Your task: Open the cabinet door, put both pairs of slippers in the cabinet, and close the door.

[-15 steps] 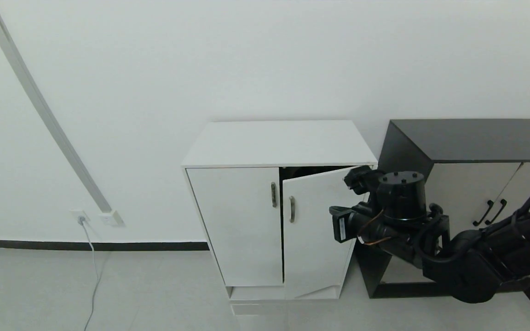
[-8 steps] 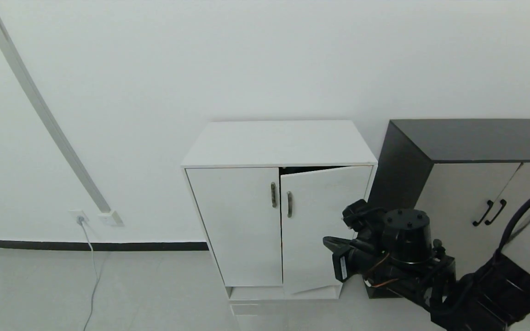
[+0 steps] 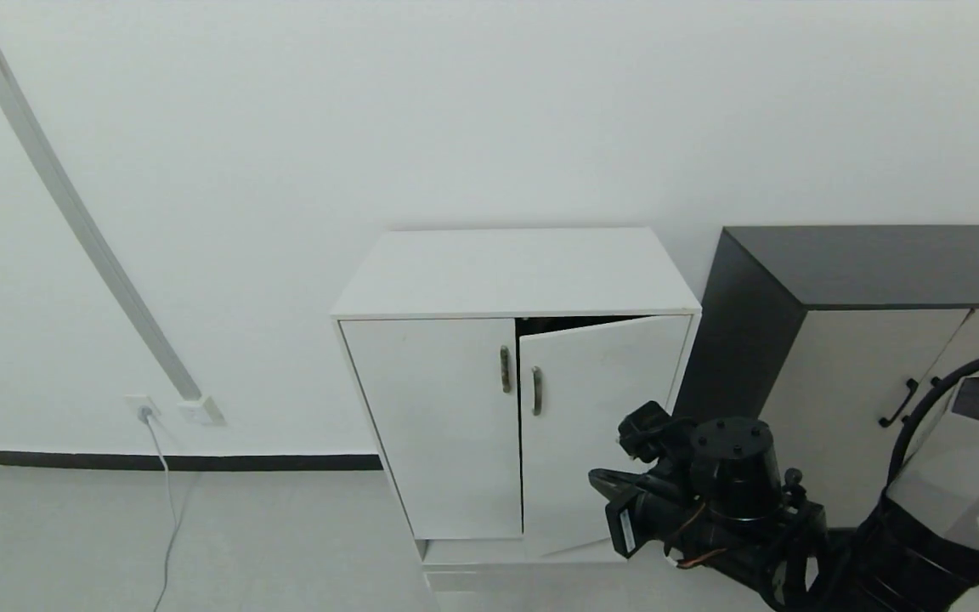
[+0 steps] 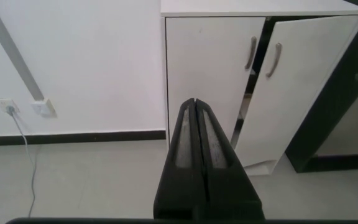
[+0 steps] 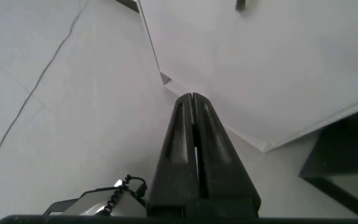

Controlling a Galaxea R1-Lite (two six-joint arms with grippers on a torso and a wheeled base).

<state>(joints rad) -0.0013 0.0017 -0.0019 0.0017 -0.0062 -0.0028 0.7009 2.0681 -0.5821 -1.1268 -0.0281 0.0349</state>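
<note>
The white cabinet (image 3: 515,272) stands against the wall. Its left door (image 3: 430,425) is flush, and its right door (image 3: 600,399) hangs slightly ajar, with a dark gap along its top. Both doors carry short metal handles (image 3: 536,391) at the middle seam. My right gripper (image 3: 637,427) sits low in front of the ajar door's right side, shut with nothing in it. In the right wrist view its fingertips (image 5: 193,99) point at the door's bottom corner (image 5: 266,146). My left gripper (image 4: 194,102) is shut and holds nothing, back from the cabinet and facing the left door (image 4: 210,68).
A dark cabinet (image 3: 846,263) with black handles adjoins the white one on the right. To the left, a wall socket (image 3: 143,408) drops a cable (image 3: 162,518) to the grey floor. A grey conduit (image 3: 73,212) runs diagonally up the wall. Open floor lies left of the cabinet.
My right arm has dropped from the right door's top corner to its lower right and pulled back. The door now stands less ajar than a second ago. The head view has shifted slightly.
</note>
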